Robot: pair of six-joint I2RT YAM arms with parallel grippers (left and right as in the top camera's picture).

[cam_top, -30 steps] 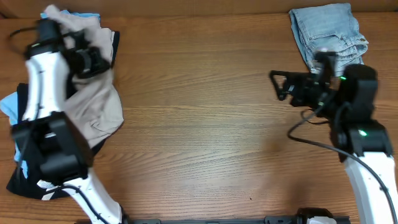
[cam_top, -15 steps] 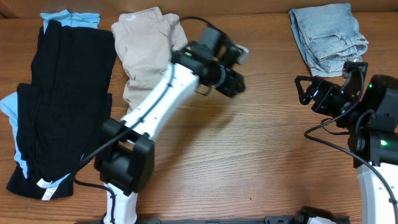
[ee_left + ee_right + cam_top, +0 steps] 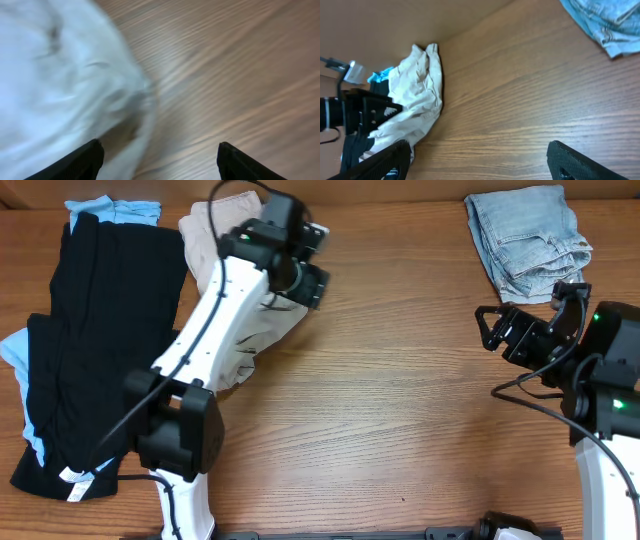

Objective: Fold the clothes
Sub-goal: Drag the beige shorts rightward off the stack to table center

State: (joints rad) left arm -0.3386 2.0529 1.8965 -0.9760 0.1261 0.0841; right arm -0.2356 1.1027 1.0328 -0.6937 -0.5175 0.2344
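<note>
At the front of the desk (image 3: pixel 400 430), the left arm (image 3: pixel 215 305) rises from the near edge and reaches away over the left half. The right arm (image 3: pixel 600 480) stands at the right edge and bends inward. On the near left a black garment (image 3: pixel 100 330) lies stretched from front to back, with light-blue cloth (image 3: pixel 112 207) showing under it at its left side and far end. Against its right edge the khaki shorts (image 3: pixel 203 245) lie crumpled on the far left part of the desk, partly hidden under the left arm. The left jaws hang over the shorts' right edge, spread wide with nothing pinched. The left wrist view is blurred, with pale cloth below one tip and bare wood below the other. The right jaws are also spread wide and empty, and hover above bare wood pointing left. Beyond them, in the far right corner, lie bunched denim jeans (image 3: pixel 525 235), well apart from the shorts.
</note>
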